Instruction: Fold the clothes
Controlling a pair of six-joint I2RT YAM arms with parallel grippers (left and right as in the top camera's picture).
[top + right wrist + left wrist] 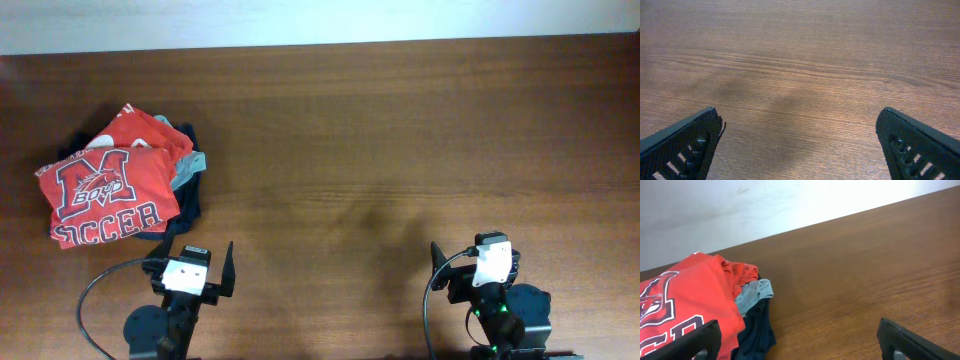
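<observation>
Orange-red shirt (108, 195): folded, logo and "SOCCER" print facing up, on top of a pile (172, 150) at the left end of the wooden bench (400, 130).
Underneath: red garment (135, 128), grey cloth (190, 172), navy cloth (188, 208).
Left tool (192, 258): fingers spread wide, holding nothing, just beside the pile.
Right tool (476, 256): fingers spread wide, holding nothing, well apart from the pile.

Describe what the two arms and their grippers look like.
Both arms are black, each wrist topped by a white camera block, with a black cable looping to its base. The left gripper and right gripper have flat black triangular fingers with slotted cut-outs. A green light glows on the right arm.
</observation>
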